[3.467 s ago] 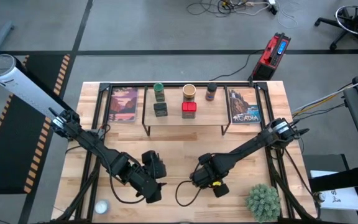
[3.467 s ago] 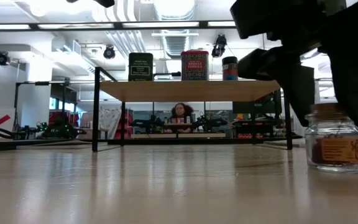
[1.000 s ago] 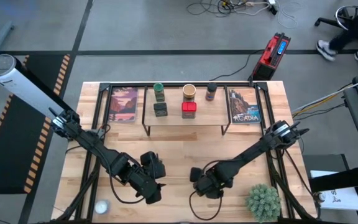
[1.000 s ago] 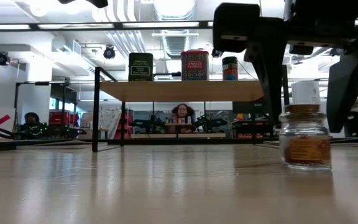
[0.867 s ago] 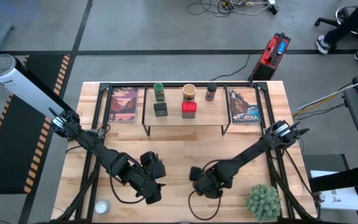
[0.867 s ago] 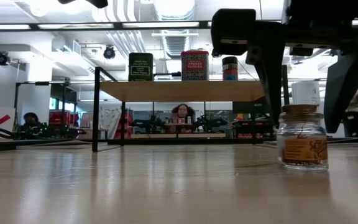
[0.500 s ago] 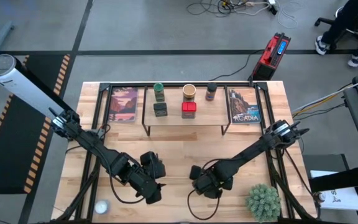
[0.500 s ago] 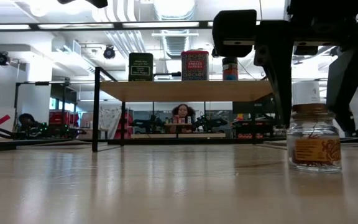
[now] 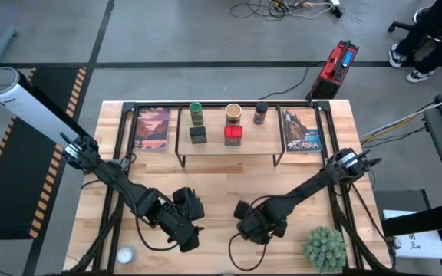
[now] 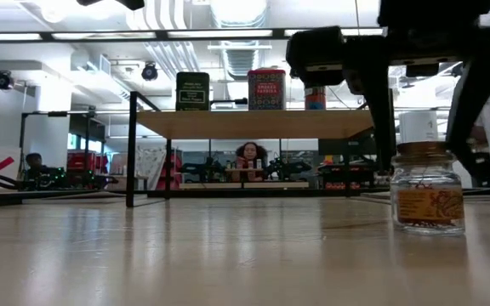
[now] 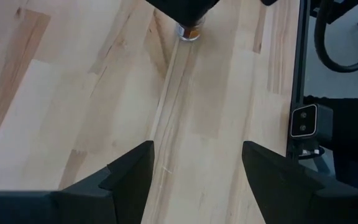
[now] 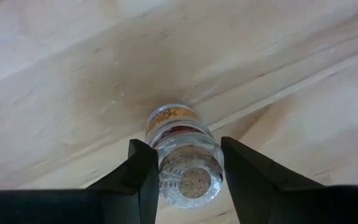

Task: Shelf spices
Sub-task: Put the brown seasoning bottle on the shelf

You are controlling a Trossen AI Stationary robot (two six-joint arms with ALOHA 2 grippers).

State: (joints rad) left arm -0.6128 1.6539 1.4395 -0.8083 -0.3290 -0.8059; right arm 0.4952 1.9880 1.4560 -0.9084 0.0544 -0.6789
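- From above, you see the right gripper (image 9: 253,228) low over the front of the table (image 9: 221,180), but the arm's own bulk hides what sits beneath it.
- Your right wrist view fills that gap: the tiny clear jar (image 12: 184,155), cork-topped, sits between the two dark fingers (image 12: 140,171), which press against both its sides, so the right gripper (image 12: 184,168) is clamped on it.
- Your low view adds that the tiny clear jar (image 10: 428,197) stands upright with its base on the tabletop.
- The left gripper (image 9: 181,222) waits near the table's front, left of the right one. Only your left wrist view shows its fingers (image 11: 126,177) standing apart with nothing between them, over bare wood.
- That left wrist view also catches the tiny clear jar (image 11: 188,31) farther off, under the right arm's dark body.
- From above, the shelf (image 9: 229,149) at the back carries five spices: the green-lidded jar (image 9: 196,113), small black box (image 9: 198,135), tan round jar (image 9: 233,113), red square tin (image 9: 233,135) and dark-capped brown bottle (image 9: 260,113).
- In your low view only two of those stand clear on the shelf (image 10: 253,124); the dark-capped bottle is partly hidden by the right gripper.
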